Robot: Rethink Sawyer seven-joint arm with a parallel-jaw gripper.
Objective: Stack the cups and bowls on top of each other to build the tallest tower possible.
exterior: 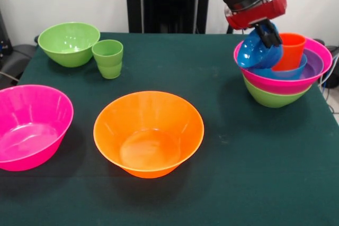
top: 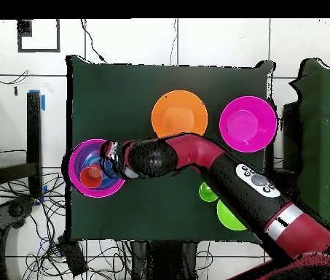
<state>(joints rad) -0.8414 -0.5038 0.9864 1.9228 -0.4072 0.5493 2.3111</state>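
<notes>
The tower (exterior: 286,84) stands at the table's right side: a green base bowl (exterior: 273,98), a wide pink bowl, a purple one, a small blue bowl (exterior: 288,72) and the orange-red cup (exterior: 290,51) upright inside. My gripper (exterior: 270,35) is shut on the rim of a second small blue bowl (exterior: 254,54), held tilted just above the tower's left rim. From overhead the gripper (top: 111,154) hangs over the tower (top: 76,157), beside the orange-red cup (top: 91,176).
A big orange bowl (exterior: 148,133) sits mid-table and a big pink bowl (exterior: 29,128) at the left front. A green bowl (exterior: 69,43) and the light green cup (exterior: 108,58) stand at the far left. All are upright and apart.
</notes>
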